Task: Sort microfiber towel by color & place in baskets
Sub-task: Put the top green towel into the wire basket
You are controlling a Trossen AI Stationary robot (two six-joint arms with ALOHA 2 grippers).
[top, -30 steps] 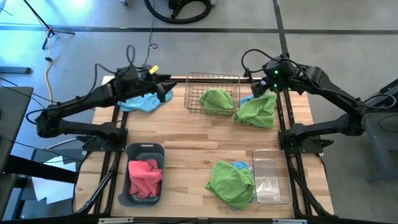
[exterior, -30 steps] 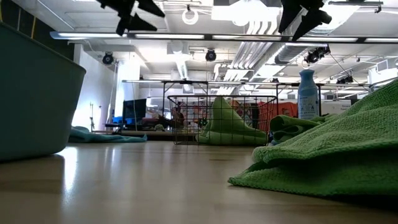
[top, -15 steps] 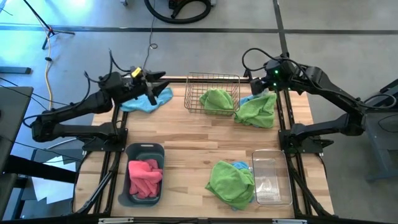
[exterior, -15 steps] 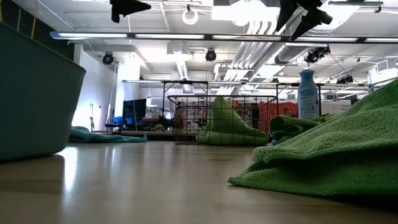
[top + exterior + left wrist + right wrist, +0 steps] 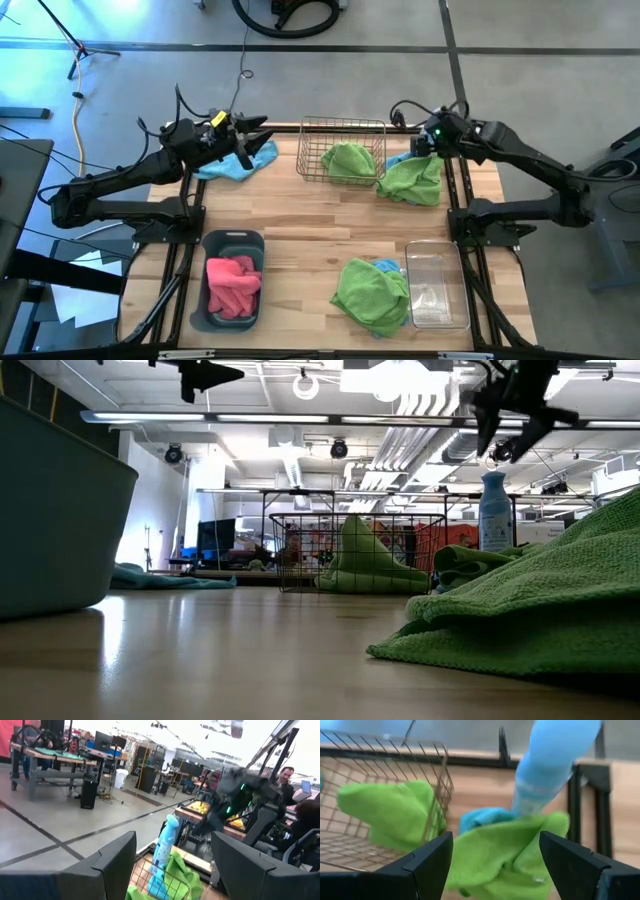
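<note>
The right gripper (image 5: 418, 143), jaws spread, is held at upper right over the crumpled green microfiber towel (image 5: 411, 179), seemingly for pickup.

Two dark, near-black jointed arms, each built of slender tubular links between bulkier joint housings. The left arm (image 5: 120, 180) carries loose black cables looping above its wrist and a small yellow tag beside the left gripper (image 5: 262, 140). The right arm (image 5: 530, 165) likewise trails a black cable loop at the wrist, where a small green light glows next to the right gripper (image 5: 420, 143). Each gripper ends in two flat, angular fingers (image 5: 427, 865) — matte black, with bevelled edges and wedge-shaped tips. Both arms rise from black bases (image 5: 165, 215) fixed to black frame rails at the table's sides.
</note>
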